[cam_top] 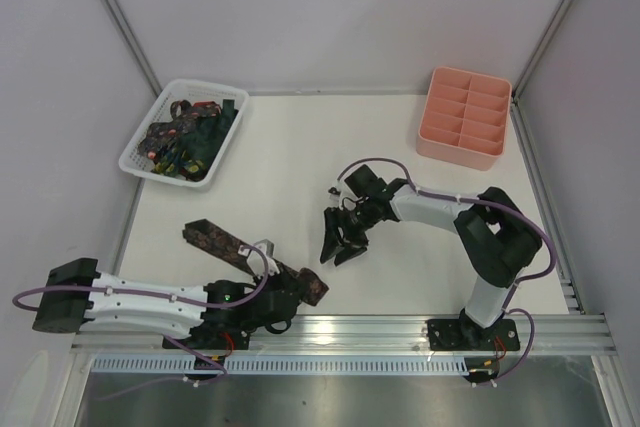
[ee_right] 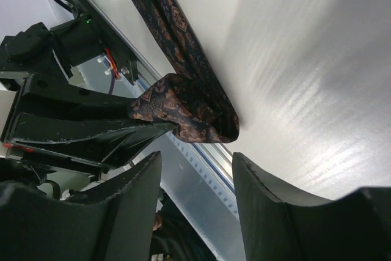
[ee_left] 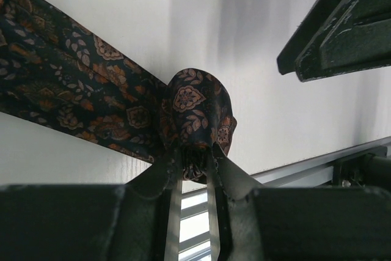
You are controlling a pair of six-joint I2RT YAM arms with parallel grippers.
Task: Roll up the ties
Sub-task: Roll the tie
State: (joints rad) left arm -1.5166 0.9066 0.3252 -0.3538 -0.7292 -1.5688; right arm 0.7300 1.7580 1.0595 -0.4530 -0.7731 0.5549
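Observation:
A brown patterned tie (cam_top: 215, 238) lies slantwise on the white table near the front edge. My left gripper (cam_top: 290, 294) is shut on its right end, which is folded over into a small loop (ee_left: 195, 105) pinched between the fingers (ee_left: 227, 175). The rest of the tie (ee_left: 67, 90) runs flat to the left. My right gripper (cam_top: 340, 243) hangs open and empty just above the table, a little right of and beyond the folded end (ee_right: 195, 111). Several dark green ties (cam_top: 185, 137) lie heaped in the basket.
A white lattice basket (cam_top: 137, 152) stands at the back left. A pink compartment tray (cam_top: 465, 117) stands at the back right. A metal rail (cam_top: 380, 327) runs along the table's front edge, just below the left gripper.

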